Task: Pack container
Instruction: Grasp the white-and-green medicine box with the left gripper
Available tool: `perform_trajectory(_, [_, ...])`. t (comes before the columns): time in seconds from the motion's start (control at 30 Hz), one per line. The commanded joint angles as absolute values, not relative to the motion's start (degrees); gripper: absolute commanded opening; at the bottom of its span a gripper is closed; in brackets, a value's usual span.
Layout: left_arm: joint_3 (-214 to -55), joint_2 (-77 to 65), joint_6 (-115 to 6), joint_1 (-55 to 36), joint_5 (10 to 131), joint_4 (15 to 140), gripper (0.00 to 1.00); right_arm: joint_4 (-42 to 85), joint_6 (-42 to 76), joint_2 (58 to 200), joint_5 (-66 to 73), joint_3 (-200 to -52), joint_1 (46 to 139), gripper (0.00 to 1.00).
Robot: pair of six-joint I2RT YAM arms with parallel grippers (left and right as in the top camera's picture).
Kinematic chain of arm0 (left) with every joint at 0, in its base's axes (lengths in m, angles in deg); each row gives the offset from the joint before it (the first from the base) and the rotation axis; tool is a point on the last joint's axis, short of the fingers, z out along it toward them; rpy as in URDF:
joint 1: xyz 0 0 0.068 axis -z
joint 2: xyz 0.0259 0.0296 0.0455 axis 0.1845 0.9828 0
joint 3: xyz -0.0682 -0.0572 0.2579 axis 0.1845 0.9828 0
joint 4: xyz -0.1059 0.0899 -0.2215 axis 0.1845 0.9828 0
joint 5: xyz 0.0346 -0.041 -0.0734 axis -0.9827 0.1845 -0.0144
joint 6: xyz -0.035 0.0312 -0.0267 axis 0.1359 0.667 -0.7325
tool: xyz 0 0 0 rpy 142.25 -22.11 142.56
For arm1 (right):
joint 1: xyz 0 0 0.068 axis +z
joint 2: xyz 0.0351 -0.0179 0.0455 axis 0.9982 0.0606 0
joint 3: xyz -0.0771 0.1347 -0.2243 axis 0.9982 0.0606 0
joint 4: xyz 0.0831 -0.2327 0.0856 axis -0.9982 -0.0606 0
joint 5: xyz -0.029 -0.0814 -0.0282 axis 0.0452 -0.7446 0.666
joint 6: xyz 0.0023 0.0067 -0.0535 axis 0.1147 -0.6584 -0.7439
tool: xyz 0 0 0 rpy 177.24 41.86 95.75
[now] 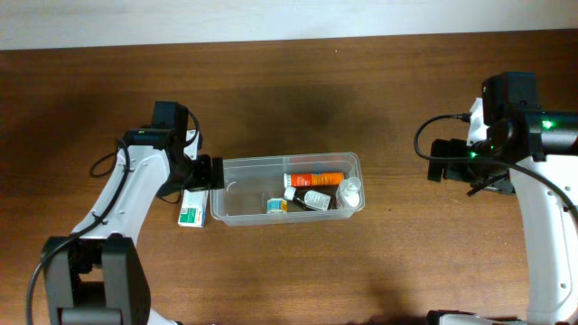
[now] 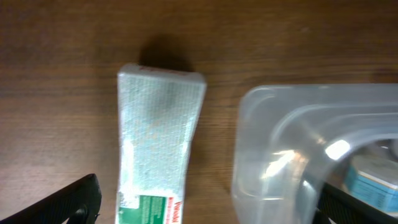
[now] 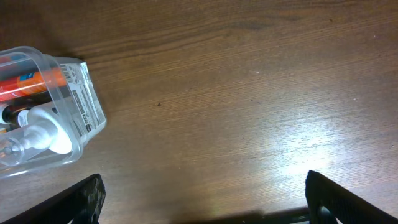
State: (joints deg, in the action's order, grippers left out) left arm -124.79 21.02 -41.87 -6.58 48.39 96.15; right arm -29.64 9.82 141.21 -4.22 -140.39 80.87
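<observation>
Overhead and wrist views of a 2-arm packing set-up. The container [image 1: 242, 194], a clear shallow plastic tub, lies near the middle of the bench [image 1: 379, 90] with its long sides parallel to the far edge. Its right half holds 4 items: an orange tube [image 1: 316, 179], a small dark bottle [image 1: 307, 199] with a white cap, a small blue-and-white box [image 1: 277, 206] and a white bottle with a clear cap [image 1: 350, 191]. A white-and-green carton [image 1: 192, 209] lies flat on the bench just outside the container's left end. The left tool [image 2: 208, 202] hangs above the carton and that end of the container, its fingers spread wide and gripping nothing. The right tool [image 3: 202, 202] is well apart from the container, toward the right edge, likewise fully spread and empty.
</observation>
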Motion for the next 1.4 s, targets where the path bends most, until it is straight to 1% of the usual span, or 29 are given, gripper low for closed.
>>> perform_trajectory(0.0, [-124.87, 16.23, -38.85, -6.69, 51.39, 95.45, 0.99, -29.73, 9.43, 141.63, -3.9, -140.39, 80.5, 0.95])
perform_trajectory(0.07, [-124.85, 13.61, -39.09, -6.71, 49.24, 95.23, 0.99, -29.73, 9.4, 141.63, -3.9, -140.39, 80.5, 0.94])
perform_trajectory(0.2, [-124.85, 9.26, -45.28, -7.89, 41.81, 96.15, 1.0, -29.73, 9.43, 141.63, -3.9, -140.39, 80.5, 0.94])
perform_trajectory(0.3, [-124.85, 8.8, -46.61, -9.31, 41.55, 96.37, 0.99, -29.7, 9.43, 141.63, -3.9, -140.39, 80.5, 0.94])
perform_trajectory(0.57, [-122.16, 15.45, -46.35, -10.8, 41.59, 96.19, 0.99, -29.73, 9.4, 141.63, -3.87, -140.39, 80.5, 0.94])
perform_trajectory(0.77, [-121.33, 21.04, -42.4, -10.8, 44.2, 95.71, 0.99, -29.75, 9.43, 141.63, -3.9, -140.39, 80.5, 0.94])
perform_trajectory(1.13, [-121.33, 30.55, -42.4, -10.8, 45.07, 95.91, 0.99, -29.75, 9.4, 141.63, -3.9, -140.39, 80.5, 0.95])
perform_trajectory(1.23, [-121.33, 31.36, -42.42, -10.8, 45.05, 95.89, 0.95, -29.75, 9.43, 141.63, -3.9, -140.39, 80.5, 0.94])
perform_trajectory(1.3, [-121.35, 31.36, -42.4, -10.8, 45.05, 95.69, 0.91, -29.75, 9.43, 141.63, -3.9, -140.39, 80.5, 0.94])
perform_trajectory(1.37, [-121.35, 31.36, -42.4, -10.8, 45.03, 95.65, 0.74, -29.75, 9.43, 141.63, -3.9, -140.39, 80.5, 0.95])
